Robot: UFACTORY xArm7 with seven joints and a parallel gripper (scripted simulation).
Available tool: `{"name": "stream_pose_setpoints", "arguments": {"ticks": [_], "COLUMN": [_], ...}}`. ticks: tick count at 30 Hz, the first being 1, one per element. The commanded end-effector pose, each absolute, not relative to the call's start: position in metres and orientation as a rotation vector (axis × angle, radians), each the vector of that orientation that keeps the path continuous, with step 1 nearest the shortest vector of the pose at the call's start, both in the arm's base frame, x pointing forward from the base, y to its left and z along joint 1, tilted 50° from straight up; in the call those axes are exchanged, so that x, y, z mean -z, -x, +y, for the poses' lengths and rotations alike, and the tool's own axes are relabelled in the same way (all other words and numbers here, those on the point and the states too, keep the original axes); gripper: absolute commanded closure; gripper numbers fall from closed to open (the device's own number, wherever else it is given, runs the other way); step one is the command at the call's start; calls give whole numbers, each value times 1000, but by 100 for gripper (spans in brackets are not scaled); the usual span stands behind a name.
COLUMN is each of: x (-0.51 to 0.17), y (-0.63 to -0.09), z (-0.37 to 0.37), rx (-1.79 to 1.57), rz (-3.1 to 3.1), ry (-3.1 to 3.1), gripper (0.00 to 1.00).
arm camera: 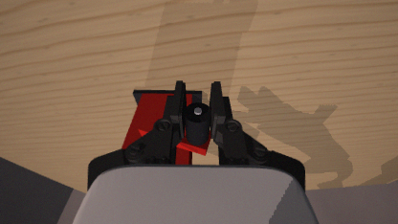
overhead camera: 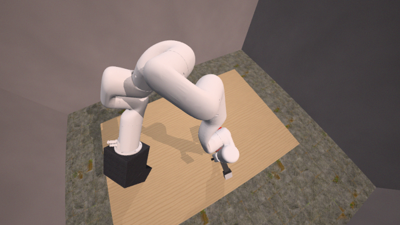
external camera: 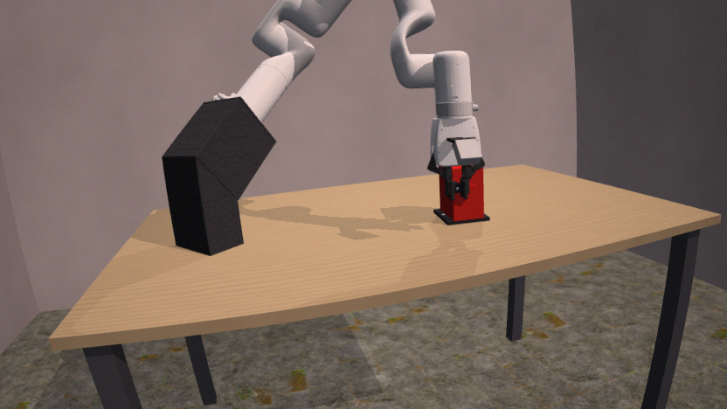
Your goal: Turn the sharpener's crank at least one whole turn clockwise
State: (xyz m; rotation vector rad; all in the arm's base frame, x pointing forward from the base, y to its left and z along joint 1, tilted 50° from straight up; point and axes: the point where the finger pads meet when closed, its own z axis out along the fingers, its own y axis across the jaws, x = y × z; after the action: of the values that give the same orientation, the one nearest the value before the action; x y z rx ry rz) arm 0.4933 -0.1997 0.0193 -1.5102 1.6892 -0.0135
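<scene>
The red pencil sharpener (external camera: 474,199) (arm camera: 147,113) stands on its black base (external camera: 461,218) on the wooden table (external camera: 330,264) (overhead camera: 251,111) (arm camera: 72,57). My gripper (external camera: 460,187) (arm camera: 198,94) (overhead camera: 227,174) points straight down in front of the sharpener's crank end. It is shut on the dark cylindrical crank knob (arm camera: 196,123), which sits between the two black fingers. In the wrist view a red piece of the crank (arm camera: 193,147) shows under the knob. In the top view the arm hides the sharpener.
The arm's black pedestal (external camera: 203,203) (overhead camera: 125,168) stands at the table's left end, well away from the sharpener. The table's front edge (external camera: 406,297) lies a short way in front of the sharpener. The arm's shadow falls on the table between the pedestal and the sharpener.
</scene>
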Motion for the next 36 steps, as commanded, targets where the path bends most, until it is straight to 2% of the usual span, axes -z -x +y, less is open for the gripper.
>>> {"name": "stream_pose_setpoints", "arguments": {"ticks": [1, 36], "x": [-20, -39], "y": [-493, -492], "z": [-202, -215], "rx": [18, 18], "rz": [1692, 1692], "ry": [1509, 1509], "gripper": [100, 100]}}
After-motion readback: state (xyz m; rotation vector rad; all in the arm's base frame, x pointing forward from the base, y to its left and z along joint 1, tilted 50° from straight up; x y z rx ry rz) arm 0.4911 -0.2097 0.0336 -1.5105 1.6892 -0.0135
